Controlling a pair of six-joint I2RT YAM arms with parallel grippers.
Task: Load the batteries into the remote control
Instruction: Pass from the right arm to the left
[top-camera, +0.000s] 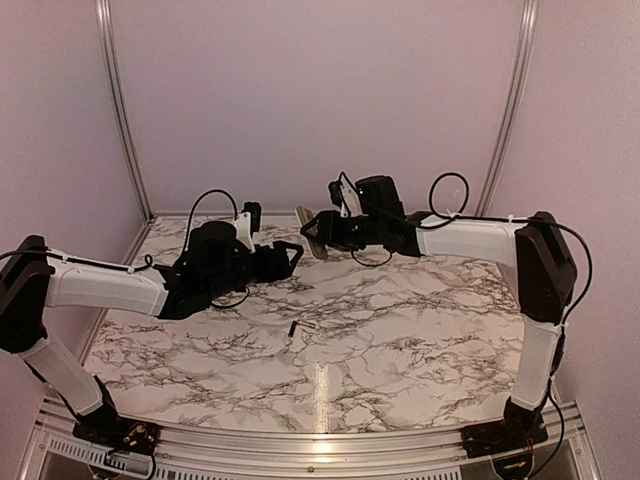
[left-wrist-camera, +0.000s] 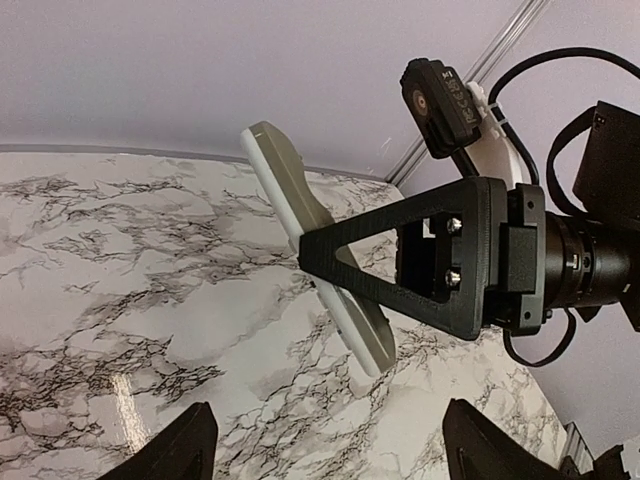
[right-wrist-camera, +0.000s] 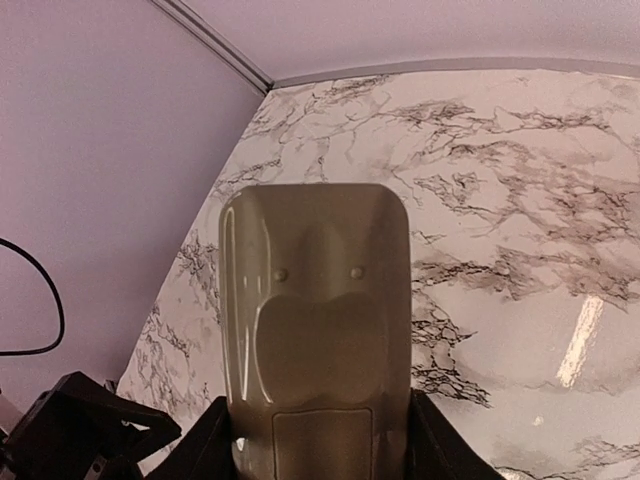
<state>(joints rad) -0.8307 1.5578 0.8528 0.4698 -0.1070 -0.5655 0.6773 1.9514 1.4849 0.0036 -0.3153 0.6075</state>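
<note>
Batteries (top-camera: 300, 327) lie loose mid-table (top-camera: 430, 345), unheld; thin and round, they may roll or slip when pinched. Beyond them the left gripper (top-camera: 296, 258) hovers with jaws wide and empty, close to the remote control (top-camera: 311, 232); a bump could twist it. The right gripper (top-camera: 330, 232) clamps that remote aloft, toward the far edge.

The remote control (top-camera: 311, 233) hung above the tabletop (top-camera: 430, 340) toward 12 o'clock, clamped between the fingers (right-wrist-camera: 205, 450) of the right gripper (top-camera: 325, 236), which reached in from 3 o'clock. The left gripper (top-camera: 297, 258) stood near its 8 o'clock, apart. The batteries (top-camera: 300, 327) lay mid-tabletop, at the remote's 6 o'clock.
</note>
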